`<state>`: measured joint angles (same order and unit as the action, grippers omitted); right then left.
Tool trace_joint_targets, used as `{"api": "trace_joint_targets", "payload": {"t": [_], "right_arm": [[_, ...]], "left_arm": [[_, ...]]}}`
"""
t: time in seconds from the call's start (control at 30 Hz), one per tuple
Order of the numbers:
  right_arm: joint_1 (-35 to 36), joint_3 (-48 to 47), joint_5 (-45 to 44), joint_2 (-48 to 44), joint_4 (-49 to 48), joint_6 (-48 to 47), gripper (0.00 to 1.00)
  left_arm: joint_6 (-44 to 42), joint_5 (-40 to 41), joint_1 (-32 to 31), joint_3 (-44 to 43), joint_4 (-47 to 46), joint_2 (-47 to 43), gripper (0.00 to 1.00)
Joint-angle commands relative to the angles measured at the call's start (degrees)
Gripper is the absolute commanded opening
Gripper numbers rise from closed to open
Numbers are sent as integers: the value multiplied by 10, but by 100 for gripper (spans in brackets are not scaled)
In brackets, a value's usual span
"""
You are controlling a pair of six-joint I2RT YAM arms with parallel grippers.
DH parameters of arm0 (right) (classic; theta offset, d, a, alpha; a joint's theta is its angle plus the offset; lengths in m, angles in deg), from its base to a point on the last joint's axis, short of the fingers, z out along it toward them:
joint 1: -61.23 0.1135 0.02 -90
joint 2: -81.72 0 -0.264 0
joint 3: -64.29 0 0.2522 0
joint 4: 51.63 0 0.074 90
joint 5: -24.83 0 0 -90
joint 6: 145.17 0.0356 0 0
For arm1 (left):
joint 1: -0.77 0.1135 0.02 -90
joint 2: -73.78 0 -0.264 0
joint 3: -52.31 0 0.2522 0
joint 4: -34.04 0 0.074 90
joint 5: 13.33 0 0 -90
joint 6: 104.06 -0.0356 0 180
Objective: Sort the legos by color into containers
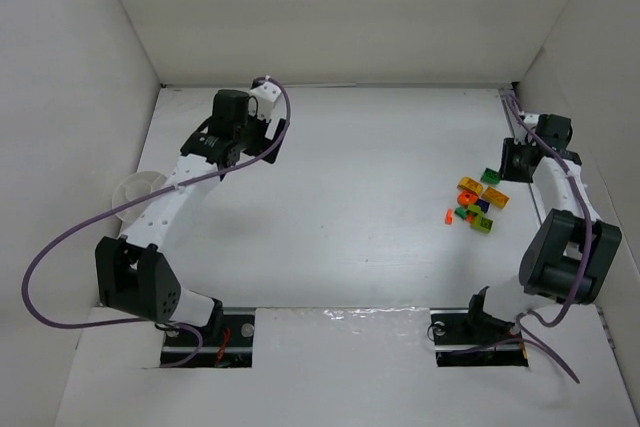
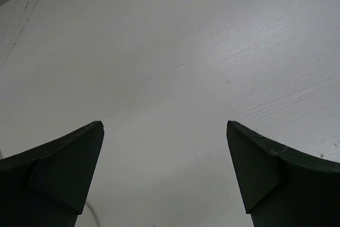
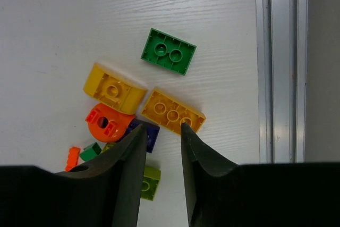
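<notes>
The legos (image 1: 476, 203) lie in a loose heap on the white floor at the right. The right wrist view shows a green brick (image 3: 169, 51), a yellow rounded one (image 3: 113, 88), a yellow-orange flat one (image 3: 172, 111), an orange round piece (image 3: 108, 123), a purple-blue brick (image 3: 150, 133), a lime one (image 3: 149, 182) and small green and orange bits. My right gripper (image 3: 162, 127) hovers over the heap's edge, jaws narrowly apart and empty; it also shows in the top view (image 1: 507, 167). My left gripper (image 2: 164, 126) is wide open and empty over bare floor, far left (image 1: 222, 152). One translucent container (image 1: 135, 192) sits beside the left arm.
White walls enclose the floor on three sides. A metal rail (image 3: 279, 67) runs along the right wall close to the heap. Purple cables (image 1: 60, 247) loop off both arms.
</notes>
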<state>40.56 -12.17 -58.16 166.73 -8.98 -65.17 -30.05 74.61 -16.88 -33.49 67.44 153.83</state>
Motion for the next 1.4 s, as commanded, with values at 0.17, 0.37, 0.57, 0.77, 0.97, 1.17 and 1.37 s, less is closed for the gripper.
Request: {"api": "trace_joint_targets", "payload": {"t": [0.17, 0.37, 0.57, 0.77, 0.97, 1.17, 1.37], "right_arm": [[-45, -68, 52, 70, 108, -228, 50], [-63, -127, 74, 121, 175, -303, 66], [-68, -161, 79, 153, 226, -353, 75], [-68, -152, 72, 172, 257, -407, 78], [-68, -152, 72, 184, 257, -421, 77], [-68, -132, 59, 196, 226, -456, 75], [-68, -122, 53, 201, 208, -497, 74]], "left_arm": [[-5, 12, -3, -31, 2, 15, 100], [-5, 12, -3, -31, 8, 20, 100], [0, 12, -3, -18, 8, 20, 100], [0, 12, -3, -18, 14, 31, 100], [-12, -16, -3, -46, 36, 41, 100], [-12, -16, -3, -59, 47, 54, 100], [-6, -16, -3, -59, 47, 59, 100]]}}
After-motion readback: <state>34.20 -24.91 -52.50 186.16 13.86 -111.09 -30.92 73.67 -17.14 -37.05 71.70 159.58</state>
